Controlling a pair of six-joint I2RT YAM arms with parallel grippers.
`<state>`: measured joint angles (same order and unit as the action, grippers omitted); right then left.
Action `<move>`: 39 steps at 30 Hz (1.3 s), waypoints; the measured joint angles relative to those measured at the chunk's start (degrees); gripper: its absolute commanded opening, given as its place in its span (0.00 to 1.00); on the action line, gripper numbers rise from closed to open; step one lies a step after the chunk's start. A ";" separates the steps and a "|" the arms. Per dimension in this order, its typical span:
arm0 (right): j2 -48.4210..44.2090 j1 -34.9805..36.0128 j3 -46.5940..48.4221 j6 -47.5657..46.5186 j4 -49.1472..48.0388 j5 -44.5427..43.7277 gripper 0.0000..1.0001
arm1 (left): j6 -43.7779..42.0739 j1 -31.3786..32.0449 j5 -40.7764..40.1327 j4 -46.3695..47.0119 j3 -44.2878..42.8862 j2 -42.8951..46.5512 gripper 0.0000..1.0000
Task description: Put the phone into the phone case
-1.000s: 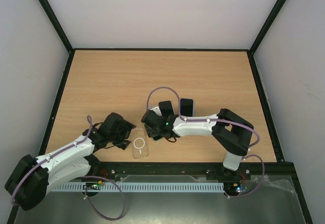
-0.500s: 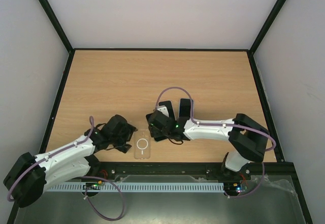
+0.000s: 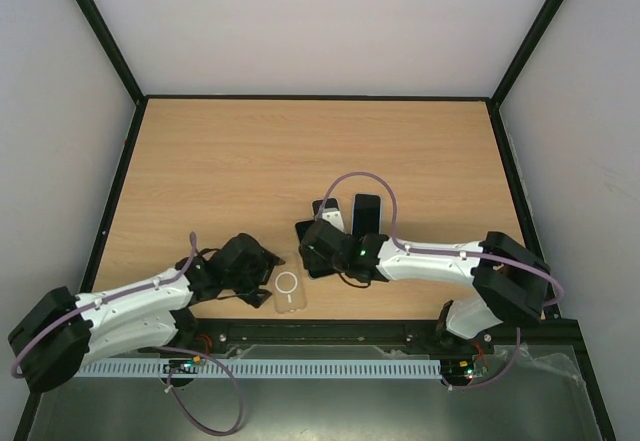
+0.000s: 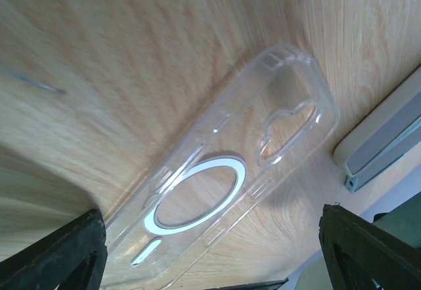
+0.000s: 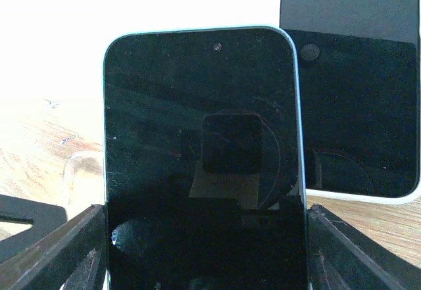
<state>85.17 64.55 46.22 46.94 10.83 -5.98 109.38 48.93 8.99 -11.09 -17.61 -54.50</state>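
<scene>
The phone was a thin, rigid slab with a glossy black glass face and a pale rim. It was judged moderately heavy for its size, slippery on the glass, and liable to crack if dropped or levered. It filled the centre of the right wrist view, screen toward the camera, its top end raised against the glare-whitened table top.

The right gripper was clamped on the phone, one finger on each long edge near the middle. The long edges were judged the correct place to hold. They are the stiffest part, and a hold there leaves the face and back free to enter the case.

The case was clear, thin-walled plastic with a white ring and a camera cut-out. It was judged light, springy at the rim and easily pushed across the wood, so it would need steadying during insertion. It lay flat on the table, at the lower centre of the top view.

The left gripper stood over the case with its fingers well apart. Whether either finger touched the case could not be told.

A second phone lay beyond, at the upper right of the right wrist view.
</scene>
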 measured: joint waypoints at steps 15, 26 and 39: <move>-2.49 0.57 -4.20 3.54 -7.15 5.51 0.57 | -2.34 -2.47 -10.71 1.18 -2.34 6.14 0.99; 3.23 5.31 -3.67 9.31 -14.12 9.79 0.58 | -21.22 -21.88 -13.97 -12.52 -3.54 15.43 0.99; 8.48 7.54 -1.66 11.76 -14.19 10.10 0.58 | -40.46 -29.18 1.79 -7.34 -1.16 19.96 0.96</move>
<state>93.65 72.10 44.56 58.70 -3.36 4.12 68.93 19.75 10.79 -18.44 -18.76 -34.54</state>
